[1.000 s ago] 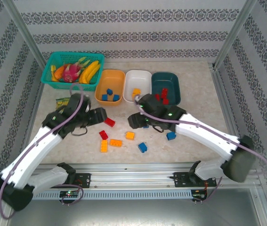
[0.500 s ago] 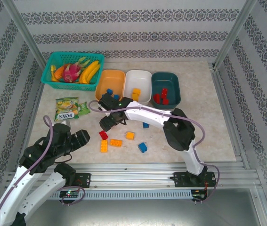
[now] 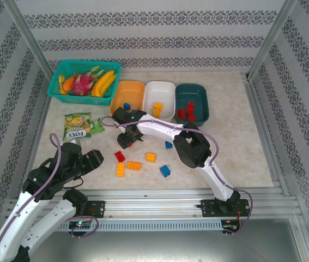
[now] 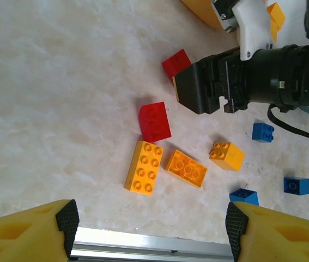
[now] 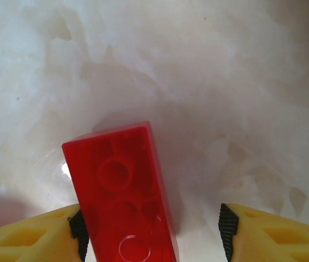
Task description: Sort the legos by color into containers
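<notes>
Now, red lego (image 5: 122,191) lengthwise between fingers (image 5: 29,240), right end effector (image 5: 151,218) wide open, gripping nothing

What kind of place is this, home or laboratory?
Likely a robot test cell: an aluminium frame encloses the table, patterned backdrop walls surround it, and the left arm and right arm mount on a rail.

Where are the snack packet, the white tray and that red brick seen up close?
snack packet (image 3: 78,126): top view, its middle.
white tray (image 3: 163,94): top view, bare floor.
red brick (image 5: 122,191): right wrist view, broad face.
</notes>
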`<action>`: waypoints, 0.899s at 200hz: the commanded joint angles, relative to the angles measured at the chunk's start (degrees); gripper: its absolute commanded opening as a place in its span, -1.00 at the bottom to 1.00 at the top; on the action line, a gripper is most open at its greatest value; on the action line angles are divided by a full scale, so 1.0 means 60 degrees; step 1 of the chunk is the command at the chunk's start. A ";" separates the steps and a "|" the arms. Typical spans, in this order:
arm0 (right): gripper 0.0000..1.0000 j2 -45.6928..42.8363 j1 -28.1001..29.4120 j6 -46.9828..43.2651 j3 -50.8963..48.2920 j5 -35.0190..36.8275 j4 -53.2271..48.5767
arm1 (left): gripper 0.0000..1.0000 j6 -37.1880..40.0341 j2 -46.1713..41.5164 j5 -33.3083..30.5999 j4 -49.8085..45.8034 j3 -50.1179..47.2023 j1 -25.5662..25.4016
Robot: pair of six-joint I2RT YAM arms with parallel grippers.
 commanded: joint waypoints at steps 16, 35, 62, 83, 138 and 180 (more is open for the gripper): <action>0.19 0.0370 -0.0012 -0.0030 0.0492 -0.0112 -0.0316 | 0.47 -0.0039 0.0271 0.0000 0.0017 0.0297 0.0065; 0.02 0.0399 -0.0039 0.0064 0.0551 -0.0075 -0.0287 | 0.46 0.0041 0.0419 0.0046 0.0092 0.0346 0.0067; -0.28 0.0216 -0.0070 0.0218 0.0555 -0.0076 -0.0218 | 0.45 0.0228 0.0577 0.0132 0.0303 0.0391 0.0065; -0.40 -0.0326 -0.0178 0.0467 0.0491 -0.0152 -0.0179 | 0.45 0.0828 0.0965 0.0390 0.0693 0.0512 0.0065; -0.42 -0.3360 -0.1378 0.1088 -0.1193 -0.0076 0.0199 | 0.46 0.2351 0.3966 0.1269 0.2907 0.2278 -0.0137; -0.41 -0.5066 -0.3464 0.1648 -0.2585 -0.0056 0.0116 | 0.46 0.2566 0.6620 0.1851 0.4509 0.3942 -0.0667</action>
